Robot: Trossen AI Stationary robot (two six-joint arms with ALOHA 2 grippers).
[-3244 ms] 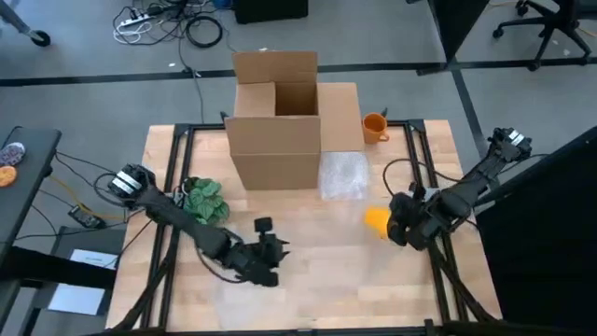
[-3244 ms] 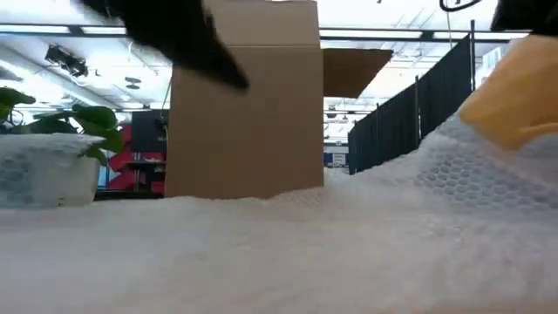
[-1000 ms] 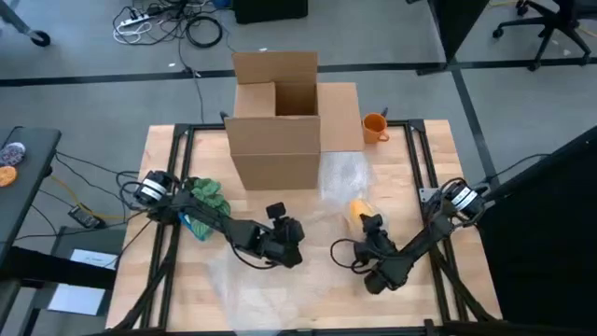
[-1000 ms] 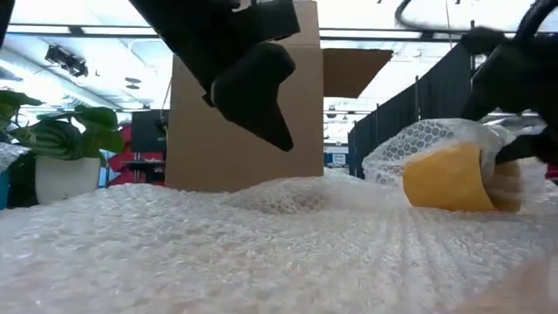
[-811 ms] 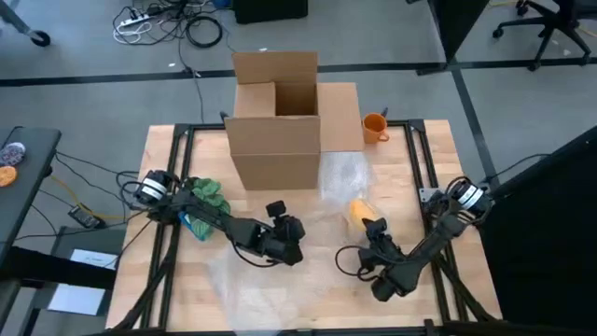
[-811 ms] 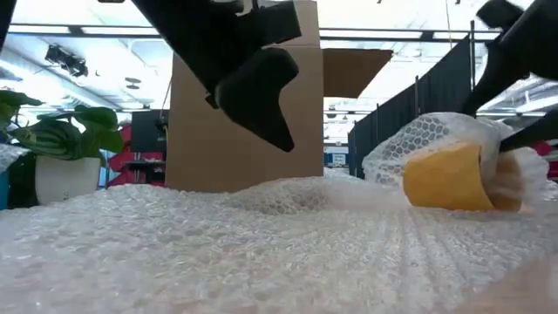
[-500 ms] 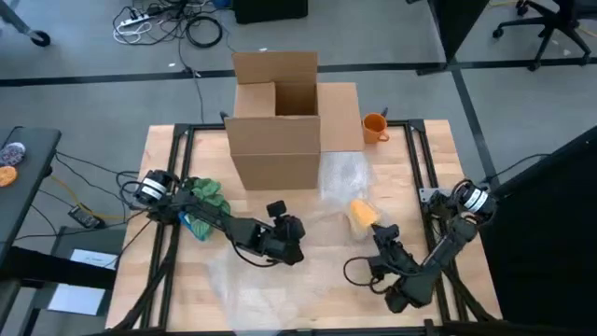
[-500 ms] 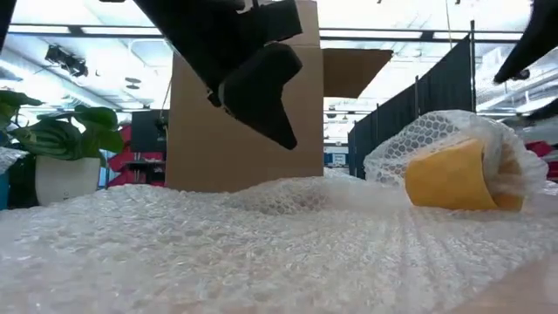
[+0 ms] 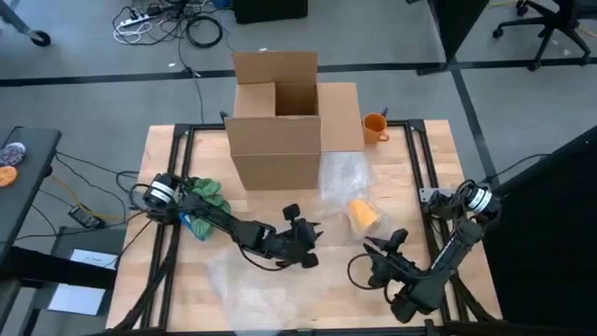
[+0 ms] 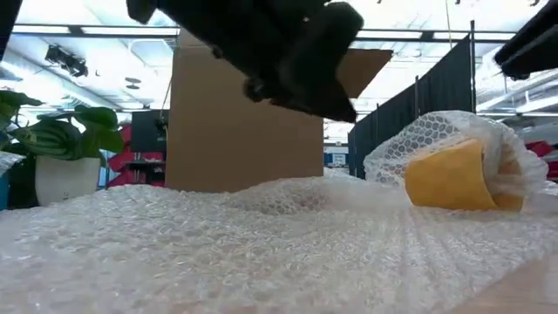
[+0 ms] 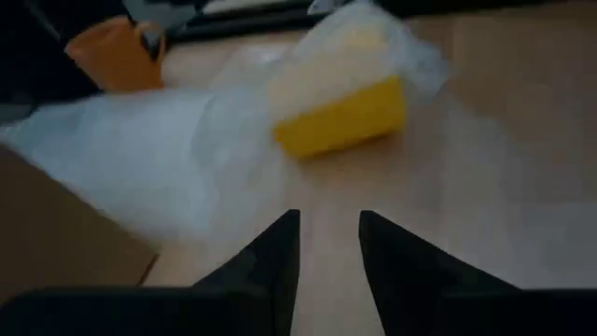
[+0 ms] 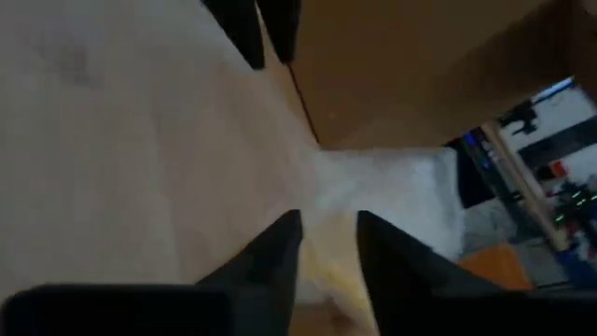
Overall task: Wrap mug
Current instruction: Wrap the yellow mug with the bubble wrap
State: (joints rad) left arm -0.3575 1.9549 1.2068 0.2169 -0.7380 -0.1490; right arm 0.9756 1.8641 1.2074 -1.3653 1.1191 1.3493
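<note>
Two mugs: a yellow mug [image 9: 362,214] half-covered by clear bubble wrap [image 10: 261,244] mid-table, an orange mug [image 9: 374,126] at the back edge, just right of the box. Left gripper [image 9: 308,245] and right gripper [image 9: 392,245], each slightly parted, hold nothing.

Grey floor [image 9: 84,103] surrounds the table [image 9: 429,140]; cables [image 9: 168,23] lie beyond it, dark partitions [image 10: 410,109] behind, a chair base [image 9: 541,28] at its far right.

— What colours show on the desk [image 9: 308,289]?
— Pale wood. A yellow mug [image 9: 363,214] under clear, dotted bubble wrap [image 10: 261,253], a brown cardboard box [image 9: 277,131], an orange mug [image 9: 374,126], a green plant [image 9: 205,198].
— And the fingers [image 11: 280,257]?
— Black.
</note>
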